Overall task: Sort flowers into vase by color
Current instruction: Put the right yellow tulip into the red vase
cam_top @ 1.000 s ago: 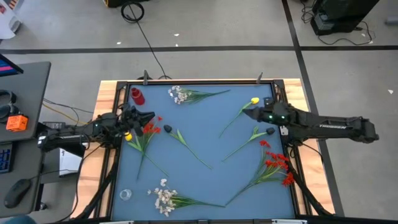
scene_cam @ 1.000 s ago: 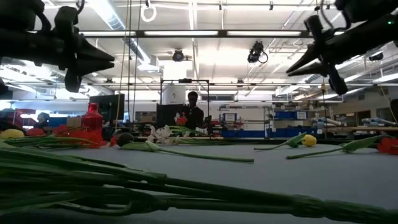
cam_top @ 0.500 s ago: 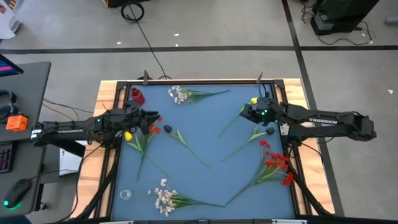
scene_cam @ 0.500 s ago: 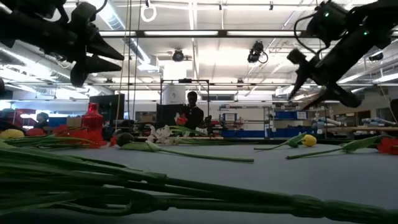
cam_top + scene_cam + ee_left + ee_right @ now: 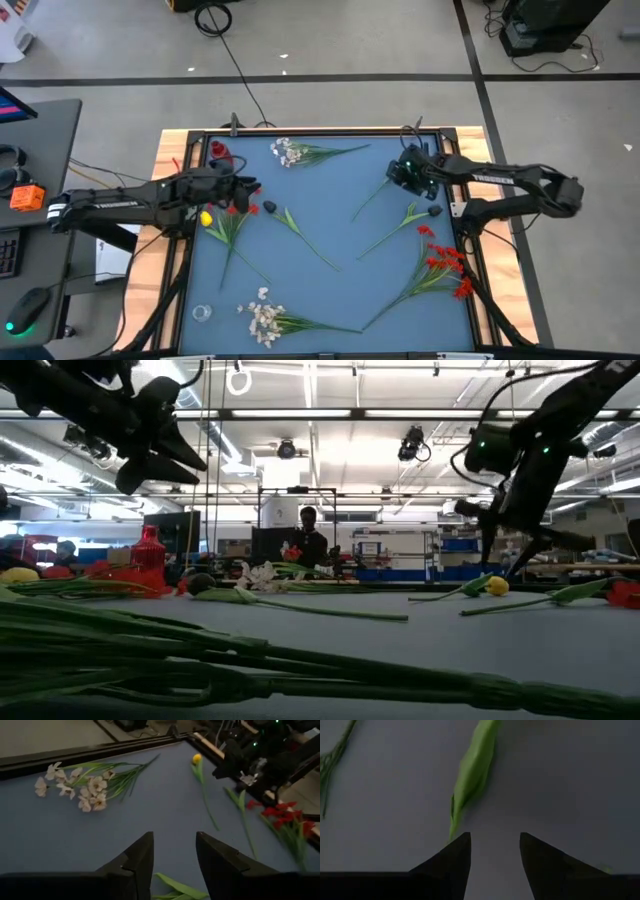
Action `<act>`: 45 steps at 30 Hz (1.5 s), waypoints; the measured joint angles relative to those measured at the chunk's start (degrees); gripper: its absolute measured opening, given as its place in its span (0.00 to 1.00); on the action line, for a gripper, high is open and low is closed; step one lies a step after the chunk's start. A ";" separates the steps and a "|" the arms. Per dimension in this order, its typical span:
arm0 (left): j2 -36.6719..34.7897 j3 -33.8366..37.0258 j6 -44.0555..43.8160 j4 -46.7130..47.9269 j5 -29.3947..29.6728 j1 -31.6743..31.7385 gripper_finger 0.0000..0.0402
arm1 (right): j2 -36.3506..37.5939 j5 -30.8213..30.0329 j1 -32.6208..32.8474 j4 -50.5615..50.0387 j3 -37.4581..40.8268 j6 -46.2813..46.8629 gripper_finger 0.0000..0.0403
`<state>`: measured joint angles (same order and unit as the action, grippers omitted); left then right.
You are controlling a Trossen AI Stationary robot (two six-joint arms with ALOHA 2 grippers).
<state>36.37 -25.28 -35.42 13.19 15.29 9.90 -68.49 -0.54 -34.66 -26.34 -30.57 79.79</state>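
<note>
Flowers lie scattered over the blue table (image 5: 330, 300); the coming move turns on the yellow tulip (image 5: 497, 585) at about two o'clock on the mat. Right gripper (image 5: 409, 170) hangs almost directly above that tulip's head, pointing steeply downward, its fingers (image 5: 456, 860) parted with nothing between them. In the right wrist view a green leaf (image 5: 472, 772) of the stem runs straight away from the gap between the fingers, so the stem's long axis appears roughly in line with the approach; from above, that stem trails off toward seven o'clock. The right arm is judged far the nearer to this flower. Left gripper (image 5: 243, 186) hovers at about ten o'clock over the red spray (image 5: 232, 208), fingers (image 5: 140, 860) likewise apart and empty, close to the red vase (image 5: 220, 154), which stands upright in the eleven o'clock corner and appears empty. White clusters (image 5: 288, 152) lie at twelve and at seven o'clock; further red sprays (image 5: 445, 265) lie at four o'clock. A person (image 5: 310, 545) stands in the room beyond.
</note>
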 joint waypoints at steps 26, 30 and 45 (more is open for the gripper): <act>1.24 0.00 0.07 0.06 0.55 0.05 0.38 | -20.24 -0.04 -5.46 9.95 -9.05 -11.06 0.17; 1.24 -0.02 -4.63 0.28 0.14 0.05 0.38 | -19.33 0.17 -4.35 10.19 -9.05 -14.43 0.04; 7.51 -0.13 -2.44 -17.93 -5.06 -1.97 0.38 | -10.15 6.13 5.34 33.74 -9.05 -30.84 0.03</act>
<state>43.88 -25.41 -37.85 -4.74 10.22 7.93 -78.64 5.59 -29.32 7.41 -39.62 48.95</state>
